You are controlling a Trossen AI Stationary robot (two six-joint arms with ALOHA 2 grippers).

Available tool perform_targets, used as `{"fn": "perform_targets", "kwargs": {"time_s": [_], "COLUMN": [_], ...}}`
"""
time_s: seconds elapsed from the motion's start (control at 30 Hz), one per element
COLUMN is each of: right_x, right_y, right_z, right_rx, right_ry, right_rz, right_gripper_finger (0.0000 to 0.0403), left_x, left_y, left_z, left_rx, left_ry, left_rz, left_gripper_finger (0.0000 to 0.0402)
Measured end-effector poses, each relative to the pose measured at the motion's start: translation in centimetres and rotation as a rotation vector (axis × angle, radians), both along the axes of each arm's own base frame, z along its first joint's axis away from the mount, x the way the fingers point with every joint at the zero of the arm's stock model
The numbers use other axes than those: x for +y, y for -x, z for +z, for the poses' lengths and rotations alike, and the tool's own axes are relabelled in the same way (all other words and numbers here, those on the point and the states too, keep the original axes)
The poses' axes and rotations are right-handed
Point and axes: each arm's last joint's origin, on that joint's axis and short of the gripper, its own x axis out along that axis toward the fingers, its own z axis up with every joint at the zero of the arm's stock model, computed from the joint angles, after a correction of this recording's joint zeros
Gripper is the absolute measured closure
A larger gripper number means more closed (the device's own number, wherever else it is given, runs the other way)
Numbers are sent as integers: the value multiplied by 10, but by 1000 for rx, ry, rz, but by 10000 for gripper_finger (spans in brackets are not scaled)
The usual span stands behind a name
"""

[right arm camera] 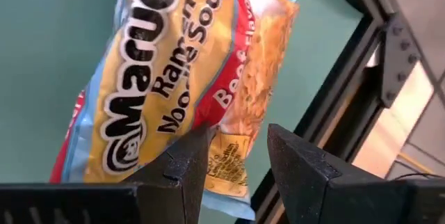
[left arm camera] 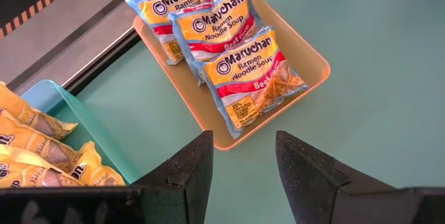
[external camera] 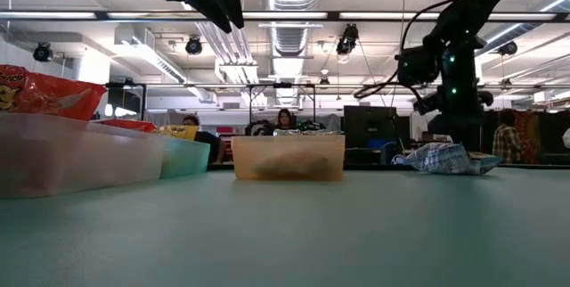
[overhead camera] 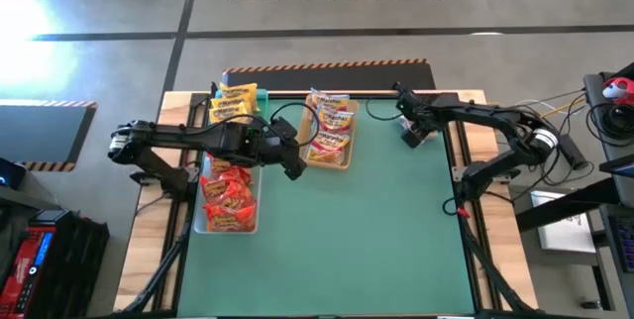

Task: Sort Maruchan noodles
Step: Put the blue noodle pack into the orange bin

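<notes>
The green-topped bench [overhead camera: 347, 230] carries three trays along its far and left side: a clear plastic tray [overhead camera: 201, 222] heaped with red crinkly noodle packets [overhead camera: 227, 195], a teal tray [overhead camera: 260, 98] of yellow packets [overhead camera: 233, 103], and a tan rectangular tray [left arm camera: 306, 46] holding three orange-and-red beef Maruchan packets [left arm camera: 250, 74] laid overlapping. The left claw [left arm camera: 240, 165] hovers above the bench just short of the tan tray, fingers parted and holding nothing. One last orange-and-red beef packet [right arm camera: 174, 78] lies loose near the bench's far right corner, and the right claw [right arm camera: 235, 158] hangs directly over it, fingers apart, not gripping it. To do this pickup well, I would lower straight down over the packet's edge, pinch the crinkly seam rather than the slick flat face, lift clear, then carry it across to the tan tray.
</notes>
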Motion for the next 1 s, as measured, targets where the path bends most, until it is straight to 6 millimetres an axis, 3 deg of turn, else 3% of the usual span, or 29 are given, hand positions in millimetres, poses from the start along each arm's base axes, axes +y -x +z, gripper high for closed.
{"fn": "perform_targets", "kwargs": {"time_s": [0.17, 0.63, 0.8, 1.0], "right_x": [1, 17, 31, 57], "right_y": [-2, -12, -24, -43], "right_z": [-6, -3, -3, -3], "right_rx": [-47, -411, -516, -507], "right_ry": [-72, -433, -572, -615], "right_rz": [-2, 81, 144, 249], "right_gripper_finger": [260, 260, 260, 260], "left_x": [0, 0, 0, -3], "left_y": [0, 0, 0, -7], "left_z": [0, 0, 0, 0], "left_rx": [0, 0, -6, -90], "left_ry": [0, 1, 6, 72], "left_rz": [0, 0, 7, 38], "left_gripper_finger": [263, 263, 263, 263]}}
